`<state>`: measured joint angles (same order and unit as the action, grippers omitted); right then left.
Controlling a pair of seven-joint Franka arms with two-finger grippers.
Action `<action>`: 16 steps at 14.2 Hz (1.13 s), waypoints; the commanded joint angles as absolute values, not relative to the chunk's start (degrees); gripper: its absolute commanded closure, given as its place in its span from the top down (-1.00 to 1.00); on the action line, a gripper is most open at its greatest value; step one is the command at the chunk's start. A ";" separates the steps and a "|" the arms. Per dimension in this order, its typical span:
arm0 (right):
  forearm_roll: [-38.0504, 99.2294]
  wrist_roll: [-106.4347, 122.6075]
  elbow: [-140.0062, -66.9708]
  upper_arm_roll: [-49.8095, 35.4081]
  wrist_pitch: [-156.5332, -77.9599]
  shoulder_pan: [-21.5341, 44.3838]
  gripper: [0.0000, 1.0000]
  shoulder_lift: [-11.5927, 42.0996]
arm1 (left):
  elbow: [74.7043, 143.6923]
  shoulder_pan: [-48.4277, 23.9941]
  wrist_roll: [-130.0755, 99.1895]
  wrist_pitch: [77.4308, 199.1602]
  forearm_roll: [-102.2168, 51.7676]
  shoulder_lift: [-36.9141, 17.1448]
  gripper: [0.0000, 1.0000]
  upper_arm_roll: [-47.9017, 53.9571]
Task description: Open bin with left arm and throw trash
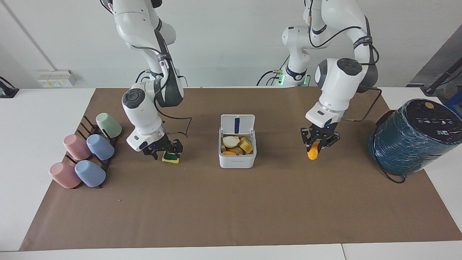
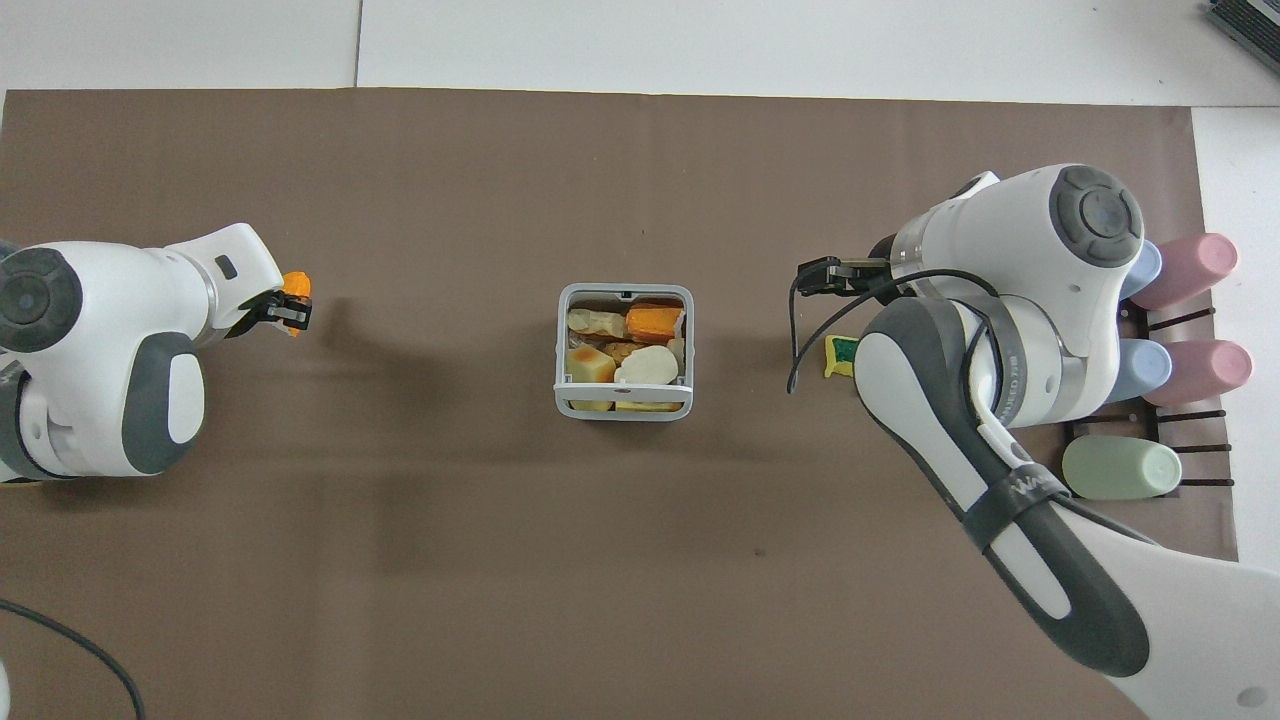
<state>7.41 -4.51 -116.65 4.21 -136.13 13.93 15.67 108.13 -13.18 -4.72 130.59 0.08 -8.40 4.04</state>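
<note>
The white bin [image 1: 237,162] stands mid-mat with its lid [image 1: 246,123] up and holds several scraps, a cream oval [image 1: 231,141] among them. It also shows in the overhead view [image 2: 620,410]. My left gripper [image 1: 318,143] is shut on the orange scrap [image 1: 313,153] and holds it above the mat between the bin and the teal cylinder; both show from overhead, gripper [image 2: 288,312] and scrap [image 2: 296,286]. My right gripper [image 1: 163,150] is open and low at the yellow-and-green scrap [image 1: 170,157], which lies on the mat and shows from overhead too [image 2: 840,355].
Pastel cups [image 1: 86,155] lie on a dark rack at the right arm's end of the table [image 2: 1190,360]. The big teal wrapped cylinder [image 1: 411,137] stands at the left arm's end, with a cable on the mat beside it.
</note>
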 commanded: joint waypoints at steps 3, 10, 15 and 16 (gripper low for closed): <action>6.15 -4.39 -121.38 3.43 -138.42 13.10 1.00 13.27 | 103.80 -21.52 -14.57 130.77 -10.60 -10.90 -1.00 3.08; 6.15 -6.77 -121.64 3.43 -139.57 13.27 -0.45 14.50 | 104.41 -30.67 -19.77 132.28 -17.05 -11.08 -0.77 3.08; 6.15 -8.52 -121.73 3.34 -139.48 13.10 -1.00 14.50 | 104.77 -30.77 -19.95 131.05 -16.61 -10.46 1.00 2.90; 6.15 -8.53 -121.64 3.43 -139.48 13.01 -1.00 14.50 | 104.77 -30.41 -20.04 128.87 -16.44 -9.85 1.00 2.64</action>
<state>7.40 -6.71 -120.43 4.04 -138.43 13.91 15.38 105.08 -30.58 -19.83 131.58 -16.05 -10.70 3.50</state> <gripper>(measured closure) 0.855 0.163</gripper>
